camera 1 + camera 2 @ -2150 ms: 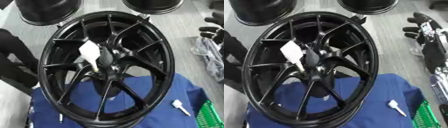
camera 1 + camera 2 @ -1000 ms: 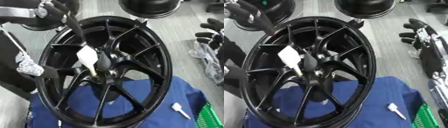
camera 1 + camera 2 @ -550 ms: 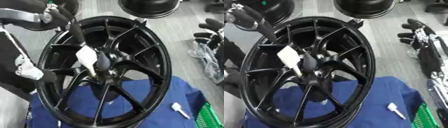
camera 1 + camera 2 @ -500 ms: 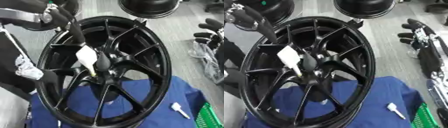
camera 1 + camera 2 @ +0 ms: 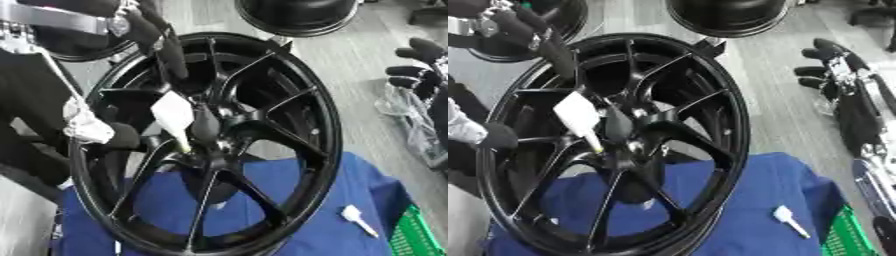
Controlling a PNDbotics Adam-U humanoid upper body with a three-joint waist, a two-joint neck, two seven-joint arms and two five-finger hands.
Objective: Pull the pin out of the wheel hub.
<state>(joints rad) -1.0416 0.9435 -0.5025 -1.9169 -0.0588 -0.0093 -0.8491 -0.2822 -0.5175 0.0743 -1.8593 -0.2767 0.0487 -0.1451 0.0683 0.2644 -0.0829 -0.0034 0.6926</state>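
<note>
Wheel hub (image 5: 219, 145), black w/ thin spokes, stands tilted on a blue cloth (image 5: 289, 220), w/ a white pin (image 5: 175, 119) stuck in its centre, white head up-left, tip at the hub bore. Left hand (image 5: 531, 35) reaches in from upper left, its fingers (image 5: 171, 55) bent above the pin's head and its thumb spread apart to the left of it, open towards the pin, gripping nothing; can't tell if they touch the pin. Right hand (image 5: 833, 70) idles at the right edge, fingers relaxed & empty, well apart from the hub; a second small white pin (image 5: 787, 219) lies on the cloth below that hand.
</note>
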